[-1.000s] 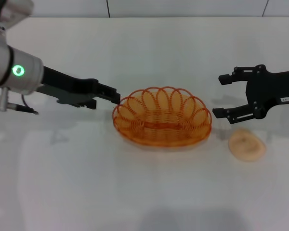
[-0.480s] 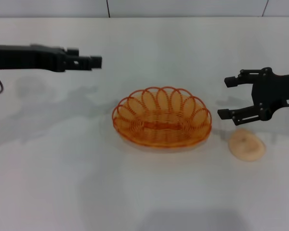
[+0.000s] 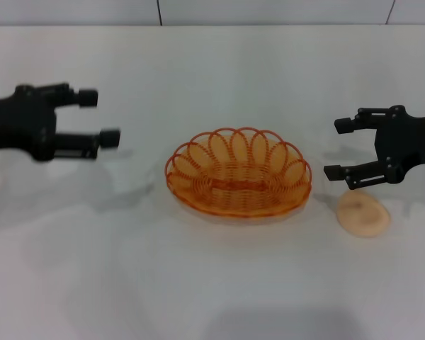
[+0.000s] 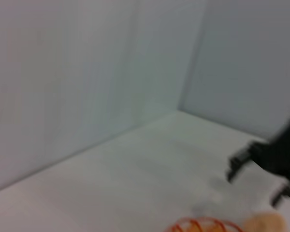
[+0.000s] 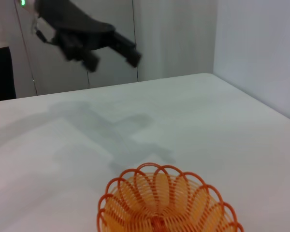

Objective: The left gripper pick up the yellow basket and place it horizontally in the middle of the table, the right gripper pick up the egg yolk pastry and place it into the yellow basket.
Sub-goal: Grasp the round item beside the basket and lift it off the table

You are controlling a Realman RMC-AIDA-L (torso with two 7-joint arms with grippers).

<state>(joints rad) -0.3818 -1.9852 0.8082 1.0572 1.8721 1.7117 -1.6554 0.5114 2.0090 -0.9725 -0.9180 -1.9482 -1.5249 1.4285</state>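
The table (image 3: 219, 283) is big and white. The yellow basket (image 3: 238, 173) sits upright near the middle of it, and its long side runs from 9 o'clock to 3 o'clock. That part of the job looks done, and the basket has nothing in it.

The left gripper (image 3: 98, 117) hangs over the table at 9 o'clock from the basket, well apart from it. Its two fingers are spread apart and hold nothing.

The right gripper (image 3: 343, 148) is at 3 o'clock from the basket, near its rim. Its fingers are spread apart too, with nothing between them.

The egg yolk pastry (image 3: 364, 214) lies on the table at about 4 o'clock from the basket, just beside it. From the right gripper the pastry lies at about 5 o'clock, just under and a little past its fingertips. So the right gripper is much the nearer one. I think it has to go down and a bit toward 5 o'clock to grab the pastry, then carry it toward 9 o'clock into the basket.
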